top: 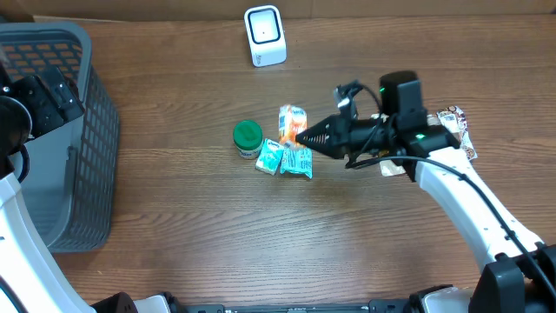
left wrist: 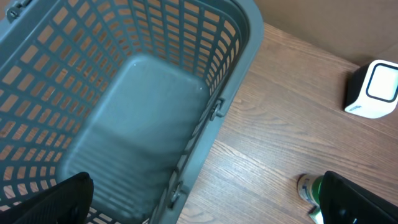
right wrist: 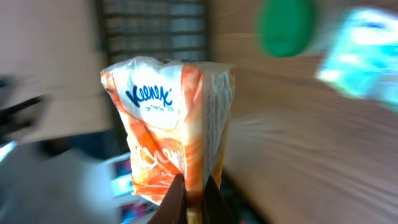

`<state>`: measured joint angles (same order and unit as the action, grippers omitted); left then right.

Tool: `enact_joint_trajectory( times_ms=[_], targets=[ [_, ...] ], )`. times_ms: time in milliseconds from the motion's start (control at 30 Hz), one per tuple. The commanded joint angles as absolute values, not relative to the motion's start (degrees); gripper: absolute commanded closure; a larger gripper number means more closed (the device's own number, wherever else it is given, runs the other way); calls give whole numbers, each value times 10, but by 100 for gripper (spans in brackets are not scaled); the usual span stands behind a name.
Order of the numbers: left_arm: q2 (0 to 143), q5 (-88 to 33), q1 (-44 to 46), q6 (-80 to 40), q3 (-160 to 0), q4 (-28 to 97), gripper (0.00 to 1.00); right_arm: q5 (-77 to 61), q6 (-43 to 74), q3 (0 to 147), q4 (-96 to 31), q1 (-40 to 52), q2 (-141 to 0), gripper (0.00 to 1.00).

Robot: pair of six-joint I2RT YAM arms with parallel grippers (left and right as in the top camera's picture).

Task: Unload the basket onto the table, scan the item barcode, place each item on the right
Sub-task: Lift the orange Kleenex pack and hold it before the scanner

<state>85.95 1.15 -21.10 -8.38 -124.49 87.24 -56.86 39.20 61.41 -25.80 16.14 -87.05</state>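
Note:
An orange and white Kleenex tissue pack [top: 292, 120] [right wrist: 168, 118] is the item held off the table. My right gripper [top: 301, 136] [right wrist: 194, 198] is shut on the pack's lower edge, fingers pinching a thin fold. The white barcode scanner [top: 265, 36] [left wrist: 373, 90] stands at the back of the table, apart from the pack. No barcode shows on the pack. My left gripper [top: 54, 94] [left wrist: 199, 208] hangs wide open over the grey basket [top: 100, 148] [left wrist: 236, 50], nothing between its fingers.
A green-lidded jar [top: 248, 137] [right wrist: 286, 26] and two teal packets [top: 270, 157] [top: 298, 163] lie just below the pack. More snack packets [top: 458, 126] lie under the right arm. The basket fills the table's left side.

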Motion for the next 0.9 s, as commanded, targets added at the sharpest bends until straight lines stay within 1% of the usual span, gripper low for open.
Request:
enact_joint_trajectory(
  times_ms=[0, 133, 333, 433, 500, 567, 667, 800, 867],
  targets=[
    [862, 15, -213, -75, -1249, 870, 1, -356, 339, 628, -290, 187, -866, 96],
    [862, 15, -213, -75, -1249, 870, 1, -159, 311, 691, -385, 199, -873, 96],
    [862, 15, -213, -75, -1249, 870, 1, 57, 256, 890, -528, 230, -935, 96],
    [862, 15, -213, -75, -1249, 870, 0, 146, 243, 1002, -562, 255, -991, 96],
    [862, 15, -213, -75, -1249, 870, 1, 199, 220, 1060, -557, 267, -1030, 96],
    [862, 15, -213, -75, -1249, 870, 0, 279, 180, 1097, -520, 282, -1071, 96],
    [862, 15, -213, -75, -1249, 870, 0, 370, 60, 1100, -394, 303, -1127, 96],
    [862, 15, -213, -75, -1249, 870, 1, 453, -118, 1100, -225, 319, -1207, 96],
    [862, 15, -213, -75, -1249, 870, 0, 454, -206, 1100, -154, 322, -1242, 96]
  ],
)
